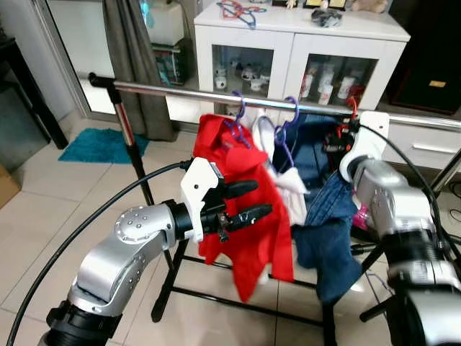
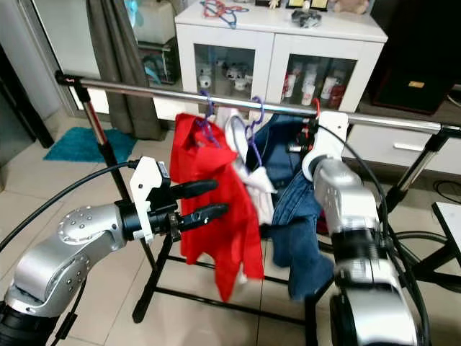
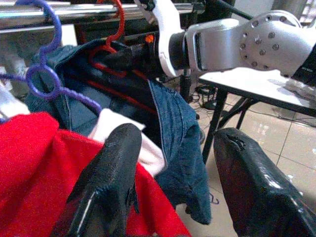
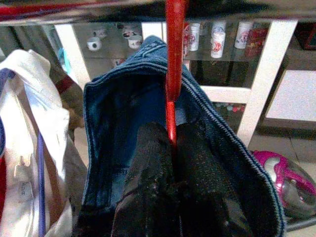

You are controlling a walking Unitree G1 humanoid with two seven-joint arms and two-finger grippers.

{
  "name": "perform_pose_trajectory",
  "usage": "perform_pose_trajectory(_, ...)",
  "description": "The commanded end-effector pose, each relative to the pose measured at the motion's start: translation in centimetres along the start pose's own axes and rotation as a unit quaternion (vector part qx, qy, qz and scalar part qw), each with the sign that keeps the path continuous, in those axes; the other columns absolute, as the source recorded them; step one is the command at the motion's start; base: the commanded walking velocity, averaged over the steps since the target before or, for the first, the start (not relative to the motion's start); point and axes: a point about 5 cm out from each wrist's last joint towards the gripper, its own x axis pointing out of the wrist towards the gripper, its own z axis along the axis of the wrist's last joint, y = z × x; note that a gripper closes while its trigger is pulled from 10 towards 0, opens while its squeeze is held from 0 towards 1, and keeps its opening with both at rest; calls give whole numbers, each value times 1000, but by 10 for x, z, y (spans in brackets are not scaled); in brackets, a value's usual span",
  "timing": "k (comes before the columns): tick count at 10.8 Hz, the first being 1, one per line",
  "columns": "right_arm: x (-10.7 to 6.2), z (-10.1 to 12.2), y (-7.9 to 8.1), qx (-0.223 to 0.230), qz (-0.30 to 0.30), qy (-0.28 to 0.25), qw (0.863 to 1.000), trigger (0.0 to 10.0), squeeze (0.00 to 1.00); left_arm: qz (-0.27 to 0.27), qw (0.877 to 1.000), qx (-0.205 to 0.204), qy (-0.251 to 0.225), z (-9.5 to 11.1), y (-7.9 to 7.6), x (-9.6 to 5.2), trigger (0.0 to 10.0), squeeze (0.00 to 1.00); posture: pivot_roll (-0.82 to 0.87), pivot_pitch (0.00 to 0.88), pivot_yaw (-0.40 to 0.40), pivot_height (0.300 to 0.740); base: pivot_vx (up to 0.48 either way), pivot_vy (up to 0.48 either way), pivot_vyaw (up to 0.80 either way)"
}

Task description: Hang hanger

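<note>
Right wrist view: my right gripper (image 4: 170, 148) is pinched on the red hanger (image 4: 173, 74) neck, hook up at the rail (image 1: 216, 94), jeans (image 1: 328, 238) draped over it, so I can seat it. Left gripper (image 1: 245, 202) fingers apart at 9 o'clock, against the red shirt (image 1: 248, 231). Hook tip contact hidden.

**No legible writing in view**

No word, number or brand mark can be read on anything here. The bottles and cups (image 1: 325, 85) behind the glass doors of the white cabinet (image 1: 295, 32) carry coloured labels, but they are too small and blurred to make out. The white garment (image 4: 29, 148) on the rail has a small tag (image 4: 22, 173) with faint marks near its edge that cannot be made out. The robot's arms carry no legible marking.
</note>
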Motion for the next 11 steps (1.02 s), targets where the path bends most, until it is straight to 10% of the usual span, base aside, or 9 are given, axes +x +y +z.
perform_pose_trajectory(1,3,0,-2,7,-2,7,1000,10000,0,7,1000,9,-2,4,4,-1,10000,0,9,0,11,740,0,0,0)
perform_pose_trajectory(4,-3,-17,-5,10,13,31,999,10000,12,10,1000,8,-3,4,4,-1,10000,0,7,0,14,740,0,0,0)
perform_pose_trajectory(5,-7,-20,-8,6,16,26,1000,10000,890,10,1000,9,-3,4,4,-2,10000,0,0,0,22,740,0,0,0)
perform_pose_trajectory(6,-21,-21,-8,-4,46,3,999,10000,1000,16,1000,9,-6,4,6,-3,10000,0,-6,0,36,740,0,0,0)
perform_pose_trajectory(11,-128,-11,1,11,224,-70,972,10000,1000,177,984,-11,-16,-9,10,-38,10000,0,-19,0,86,740,0,0,0)
